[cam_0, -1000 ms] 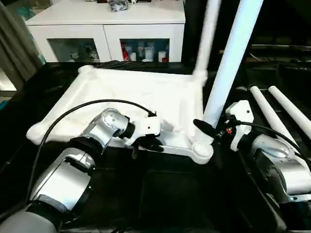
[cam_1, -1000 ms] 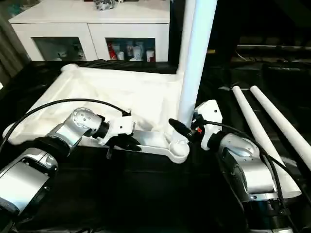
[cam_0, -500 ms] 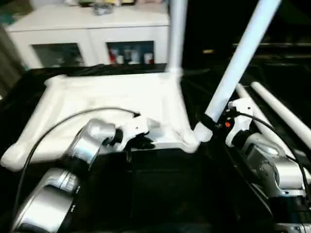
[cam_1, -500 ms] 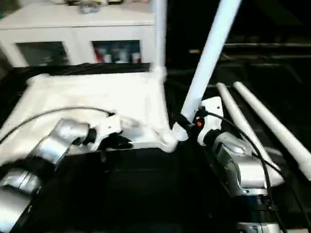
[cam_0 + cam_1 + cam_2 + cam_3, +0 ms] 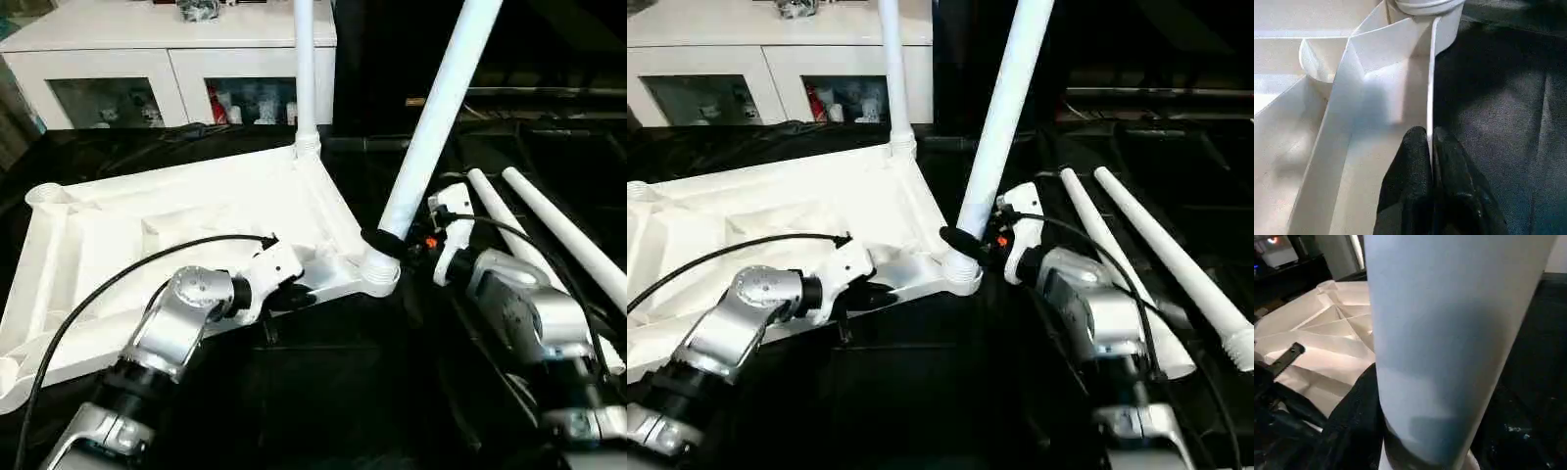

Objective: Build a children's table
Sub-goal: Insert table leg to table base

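Note:
The white tabletop lies upside down on the black-draped table, ribbed side up. One white leg stands upright in its far corner socket. A second leg leans to the right with its base in the near right corner socket. My right gripper is shut around that leg just above the socket; the leg looms close in the right wrist view. My left gripper is shut on the tabletop's thin near rim, a little left of that socket.
Two more white legs lie side by side on the black cloth to the right of my right arm. A white cabinet with glass doors stands behind the table. A black cable arcs over my left forearm.
The camera has shifted. The tabletop now sits turned, with its left end nearer to me. Both grippers keep their holds.

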